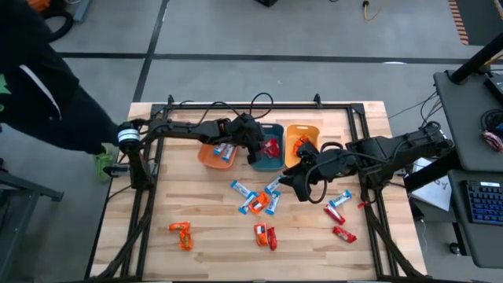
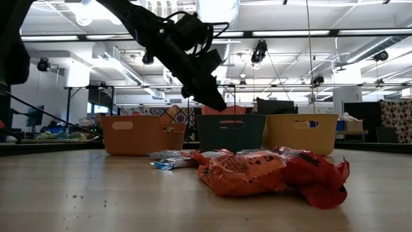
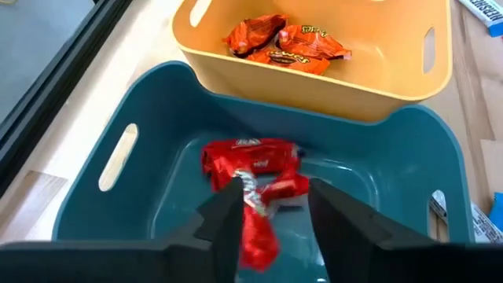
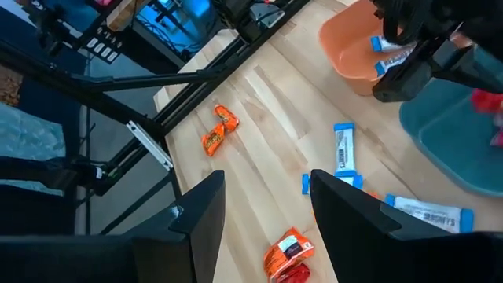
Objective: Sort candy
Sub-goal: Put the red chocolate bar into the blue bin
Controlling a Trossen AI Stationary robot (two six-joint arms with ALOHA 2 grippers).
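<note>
Your left gripper [image 3: 271, 208] hangs over the teal bin [image 3: 141, 204]; only its wrist camera shows a red candy [image 3: 255, 232] between the parted fingers, whether pinched or let go you cannot tell. From above, your right gripper [image 1: 289, 179] hovers with fingers spread and nothing in them beside the blue candies [image 1: 259, 198] mid-table. More red candies [image 1: 339, 224] lie toward the right edge, orange ones [image 1: 181, 234] near the front, with bare wood between.

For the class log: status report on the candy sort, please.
Left gripper over teal bin, jaws parted, red candy between them. Right gripper open above table, empty. Candies still loose on table. Nothing blocking.
</note>
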